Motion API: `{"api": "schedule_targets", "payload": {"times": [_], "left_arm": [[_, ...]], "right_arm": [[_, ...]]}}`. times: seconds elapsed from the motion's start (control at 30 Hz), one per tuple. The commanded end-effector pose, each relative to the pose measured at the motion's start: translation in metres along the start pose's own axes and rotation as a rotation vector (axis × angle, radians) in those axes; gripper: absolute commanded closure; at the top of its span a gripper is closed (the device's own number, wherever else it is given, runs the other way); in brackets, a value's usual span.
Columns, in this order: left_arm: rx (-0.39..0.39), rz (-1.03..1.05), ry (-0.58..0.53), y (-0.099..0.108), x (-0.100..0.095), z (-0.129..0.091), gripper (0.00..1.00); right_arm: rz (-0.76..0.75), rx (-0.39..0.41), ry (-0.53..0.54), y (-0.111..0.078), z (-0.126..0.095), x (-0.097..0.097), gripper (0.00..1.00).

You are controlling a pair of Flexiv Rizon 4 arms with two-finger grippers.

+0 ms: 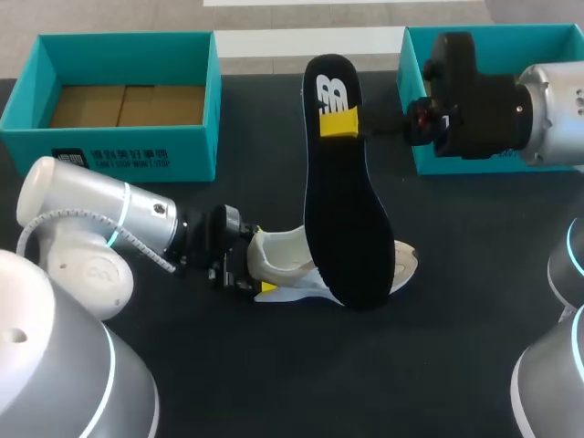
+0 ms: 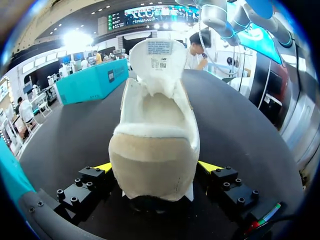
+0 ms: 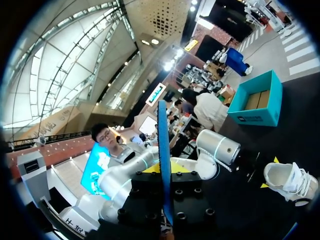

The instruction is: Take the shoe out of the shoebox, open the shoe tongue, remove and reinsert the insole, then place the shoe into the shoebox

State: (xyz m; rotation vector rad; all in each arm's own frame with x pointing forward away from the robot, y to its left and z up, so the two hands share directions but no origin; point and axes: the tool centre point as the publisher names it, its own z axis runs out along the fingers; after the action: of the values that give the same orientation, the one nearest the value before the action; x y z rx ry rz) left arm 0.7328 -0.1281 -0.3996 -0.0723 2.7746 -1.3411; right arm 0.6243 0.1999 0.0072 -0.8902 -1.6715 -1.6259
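A white shoe (image 1: 306,265) lies on the black table, toe pointing right. Its heel (image 2: 152,165) sits between the fingers of my left gripper (image 1: 258,266), which stands open, one yellow tip on each side of the heel (image 2: 156,167). The tongue (image 2: 159,57) is folded up and the shoe's inside is bare. Above the shoe hangs the long black insole (image 1: 342,201). My right gripper (image 1: 339,123) is shut on it near its upper end. From the right wrist the insole (image 3: 162,140) shows edge-on between the fingers (image 3: 164,172), with the shoe (image 3: 290,181) off to the right of them on the table.
An open teal shoebox (image 1: 119,151) with a brown cardboard floor stands at the back left (image 3: 257,102). A second teal box (image 1: 497,41) stands at the back right, partly hidden behind my right arm. The black tabletop (image 1: 365,383) spreads in front of the shoe.
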Motion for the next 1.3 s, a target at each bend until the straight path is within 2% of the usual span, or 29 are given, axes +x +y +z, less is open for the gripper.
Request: {"api": "schedule_targets", "payload": {"times": [0.03, 0.1, 0.6, 0.73, 0.8, 0.97, 1.13, 1.3], "left_arm": [[-0.073, -0.018, 0.038, -0.009, 0.002, -0.015, 0.0], [-0.107, -0.024, 0.041, -0.01, 0.001, -0.02, 0.0], [-0.113, 0.002, 0.042, -0.012, 0.002, -0.024, 0.0], [-0.213, 0.029, 0.045, -0.021, 0.001, -0.034, 0.0], [-0.233, 0.027, 0.064, -0.024, 0.002, -0.037, 0.0], [-0.35, 0.031, 0.061, -0.029, 0.001, -0.042, 0.0], [-0.429, 0.045, 0.057, -0.038, 0.001, -0.049, 0.0], [-0.566, 0.025, 0.032, -0.043, 0.001, -0.056, 0.0]], "right_arm": [[0.002, 0.001, -0.002, 0.002, 0.005, -0.001, 1.0], [0.002, 0.001, -0.002, 0.002, 0.005, -0.001, 1.0], [0.002, 0.001, -0.002, 0.002, 0.005, -0.001, 1.0], [0.002, 0.001, -0.002, 0.002, 0.005, -0.001, 1.0], [0.002, 0.001, -0.002, 0.002, 0.005, -0.001, 1.0], [0.002, 0.001, -0.002, 0.002, 0.005, -0.001, 1.0], [0.002, 0.001, -0.002, 0.002, 0.005, -0.001, 1.0], [0.002, 0.001, -0.002, 0.002, 0.005, -0.001, 1.0]]}}
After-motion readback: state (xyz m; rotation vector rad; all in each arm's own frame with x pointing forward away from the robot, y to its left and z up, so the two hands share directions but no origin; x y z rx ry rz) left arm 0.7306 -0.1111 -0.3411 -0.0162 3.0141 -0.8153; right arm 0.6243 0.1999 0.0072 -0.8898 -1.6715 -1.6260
